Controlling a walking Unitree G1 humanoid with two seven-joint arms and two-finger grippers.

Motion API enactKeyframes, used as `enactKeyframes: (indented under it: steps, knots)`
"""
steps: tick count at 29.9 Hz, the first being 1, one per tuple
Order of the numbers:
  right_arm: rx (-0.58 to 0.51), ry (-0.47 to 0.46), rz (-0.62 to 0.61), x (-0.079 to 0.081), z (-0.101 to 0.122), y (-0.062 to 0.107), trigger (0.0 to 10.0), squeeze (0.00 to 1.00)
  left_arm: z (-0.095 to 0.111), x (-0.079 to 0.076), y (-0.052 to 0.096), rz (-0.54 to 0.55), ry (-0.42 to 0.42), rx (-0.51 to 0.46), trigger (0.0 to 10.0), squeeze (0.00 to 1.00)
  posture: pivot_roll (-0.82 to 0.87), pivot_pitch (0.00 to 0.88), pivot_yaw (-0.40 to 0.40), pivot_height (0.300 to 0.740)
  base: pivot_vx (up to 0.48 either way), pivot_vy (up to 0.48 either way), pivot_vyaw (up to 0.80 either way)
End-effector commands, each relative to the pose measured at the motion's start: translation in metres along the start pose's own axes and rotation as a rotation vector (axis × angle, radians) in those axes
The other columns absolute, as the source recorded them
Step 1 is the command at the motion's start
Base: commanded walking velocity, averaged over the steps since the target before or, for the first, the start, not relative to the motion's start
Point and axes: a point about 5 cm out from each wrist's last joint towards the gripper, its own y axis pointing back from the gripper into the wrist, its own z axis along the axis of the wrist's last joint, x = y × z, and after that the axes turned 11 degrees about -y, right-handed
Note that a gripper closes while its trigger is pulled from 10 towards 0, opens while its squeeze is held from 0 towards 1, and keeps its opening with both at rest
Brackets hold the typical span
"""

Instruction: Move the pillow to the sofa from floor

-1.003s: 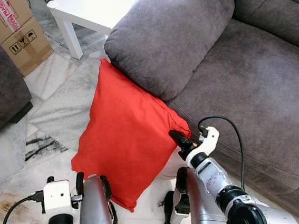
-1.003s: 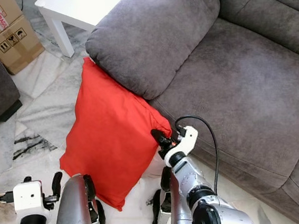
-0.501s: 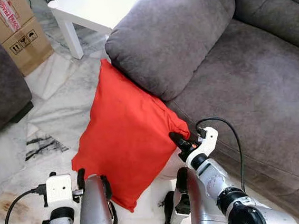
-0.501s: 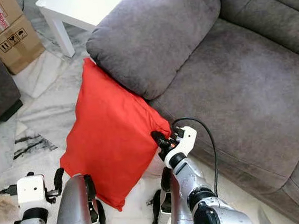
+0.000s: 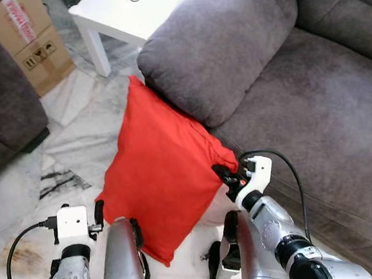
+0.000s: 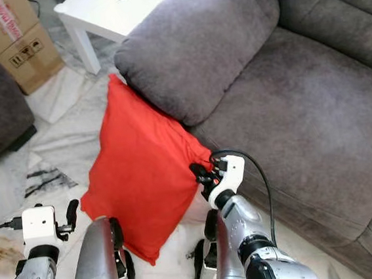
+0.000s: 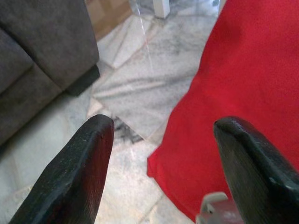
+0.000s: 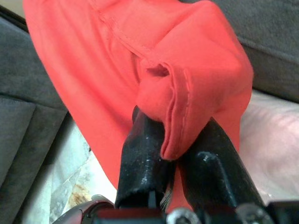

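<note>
A red pillow point(image 5: 163, 174) stands on the marble floor, leaning against the arm of the grey sofa point(image 5: 314, 101). My right gripper point(image 5: 224, 177) is shut on the pillow's right corner point(image 8: 187, 93), next to the sofa's front; the cloth bunches between the two black fingers point(image 8: 145, 163). My left gripper point(image 5: 99, 214) hangs low at the pillow's lower left edge, and its fingers point(image 7: 79, 168) stand wide apart with only floor and the red pillow point(image 7: 233, 74) between them.
A white side table point(image 5: 128, 13) stands behind the sofa arm. Cardboard boxes point(image 5: 31, 36) sit at the far left beside a second dark grey sofa point(image 5: 0, 124). Open marble floor point(image 5: 74, 137) lies left of the pillow.
The view has shifted slightly, so the scene sits a little lower and to the right. My right gripper keeps its hold on the pillow corner. The left gripper has edged nearer the pillow.
</note>
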Motion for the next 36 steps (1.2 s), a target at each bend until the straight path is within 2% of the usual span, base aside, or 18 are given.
enactKeyframes:
  steps: [1, 9, 21, 36]
  knots:
    - [-0.011, 0.031, -0.021, -0.007, -0.001, 0.006, 10.0, 0.0, -0.013, -0.003, 0.005, -0.019, 0.006, 0.046, 10.0, 0.0, 0.2, 0.232, -0.067, 0.582, 0.0, 0.0, 0.0]
    - [-0.083, 0.03, -0.032, -0.01, 0.008, 0.01, 10.0, 0.0, -0.005, -0.006, -0.014, -0.051, 0.004, 0.009, 10.0, 0.0, 0.16, 0.2, -0.037, 0.582, 0.0, 0.0, 0.0]
    - [-0.11, 0.043, -0.048, -0.012, 0.015, 0.011, 10.0, 0.0, -0.003, -0.015, -0.023, -0.062, 0.019, -0.011, 10.0, 0.0, 0.14, 0.169, -0.043, 0.582, 0.0, 0.0, 0.0]
    - [-0.113, 0.046, -0.054, -0.011, 0.016, 0.008, 10.0, 0.0, 0.0, -0.014, -0.032, -0.058, 0.016, -0.039, 10.0, 0.0, 0.15, 0.118, -0.039, 0.582, -0.312, 0.0, 0.0]
